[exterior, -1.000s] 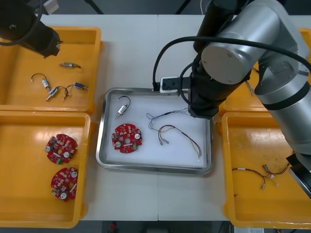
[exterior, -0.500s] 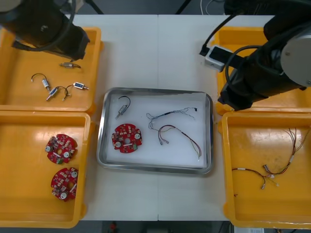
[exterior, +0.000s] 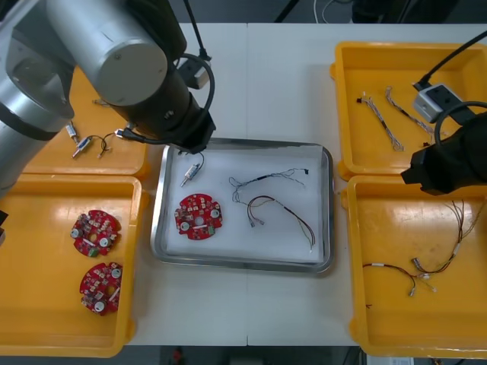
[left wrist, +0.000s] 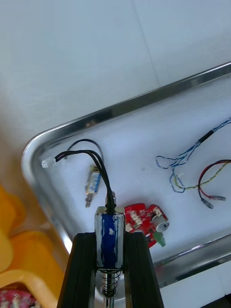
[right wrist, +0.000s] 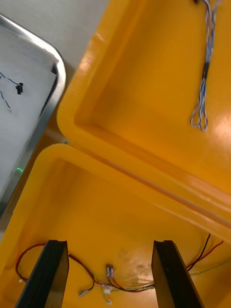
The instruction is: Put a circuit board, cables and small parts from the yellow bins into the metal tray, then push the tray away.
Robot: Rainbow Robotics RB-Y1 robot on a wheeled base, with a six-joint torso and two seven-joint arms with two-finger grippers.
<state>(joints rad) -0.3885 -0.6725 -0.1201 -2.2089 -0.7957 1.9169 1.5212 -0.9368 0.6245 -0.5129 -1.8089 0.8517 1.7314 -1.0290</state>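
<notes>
**Now we hold a small part over the tray**

Closest to us, the near left bin (exterior: 38,304) carries two red circuit boards (exterior: 97,232). The near right bin (exterior: 396,228) holds red and yellow cables (exterior: 415,274). Our right gripper (right wrist: 108,262) hangs over that right bin, close to the wall it shares with the far right bin (exterior: 365,68). Its fingers (right wrist: 50,274) stand wide apart and released, with nothing between them but the cables on the bin floor below.

Farther on, between the bins, the metal tray (exterior: 243,264) sits on the surface (exterior: 251,76), white inside. In it we see a single circuit board (exterior: 198,217), with a red and yellow cable (exterior: 285,214) beside it. Beyond them lie a blue and white cable (exterior: 266,179) and a loose small metal part (exterior: 192,171).

Our left gripper (left wrist: 109,240) is above the tray's far left corner. It is clenched on a small metal part with a blue body (left wrist: 109,231). Black wires curl out of one end of this part and a spring shows at the other. We cannot tell how high it hangs over the tray.

Farthest off, our left arm (exterior: 129,68) covers much of the far left bin (exterior: 114,163), where more small metal parts (exterior: 87,143) lie. The far right bin holds blue and white cables (exterior: 380,122).
</notes>
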